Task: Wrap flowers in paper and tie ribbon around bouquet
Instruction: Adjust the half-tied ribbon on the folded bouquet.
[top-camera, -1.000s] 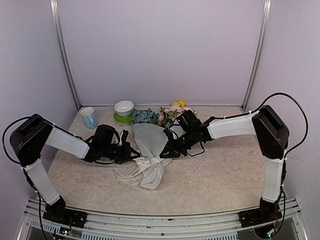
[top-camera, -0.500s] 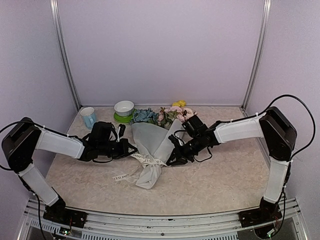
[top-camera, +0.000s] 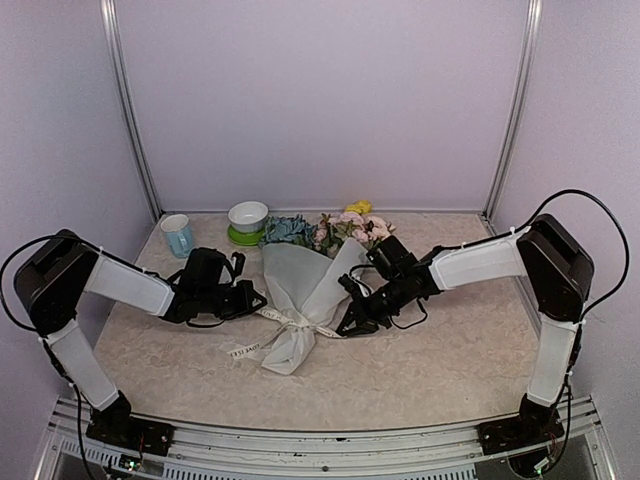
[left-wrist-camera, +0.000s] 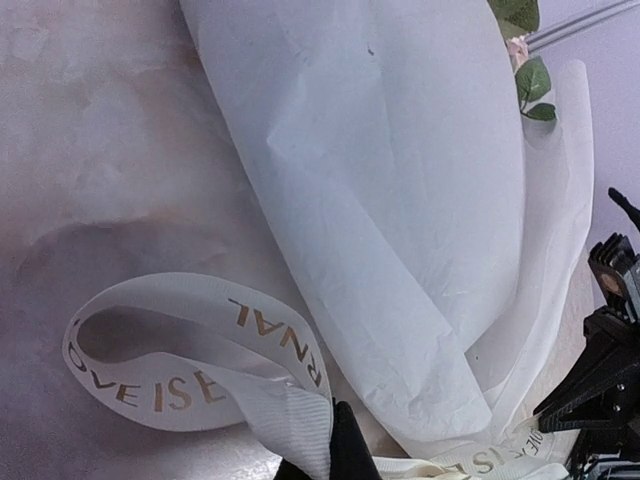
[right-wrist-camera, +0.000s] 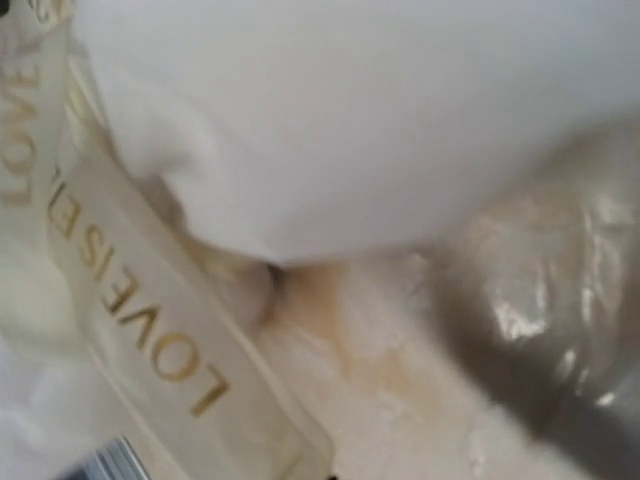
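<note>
The bouquet lies in the middle of the table, its white paper (top-camera: 300, 280) forming a cone with the pink, yellow and blue flowers (top-camera: 340, 230) at the far end. The cream ribbon (top-camera: 300, 324) with gold lettering circles the cone's narrow neck, and a loose tail (top-camera: 245, 350) lies to the near left. My left gripper (top-camera: 256, 299) is left of the neck, shut on a looped ribbon end (left-wrist-camera: 290, 410). My right gripper (top-camera: 347, 326) is right of the neck, shut on the other ribbon end (right-wrist-camera: 130, 300), close against the paper (right-wrist-camera: 330, 100).
A pale blue cup (top-camera: 178, 236) stands at the back left. Beside it a white bowl (top-camera: 248, 215) sits on a green saucer (top-camera: 240, 239), just behind the bouquet. Metal frame posts rise at both back corners.
The two grippers have drawn apart, the left going left and the right going right and nearer. The ribbon has tightened round the neck, and the bouquet's bottom and the loose tail have shifted left.
</note>
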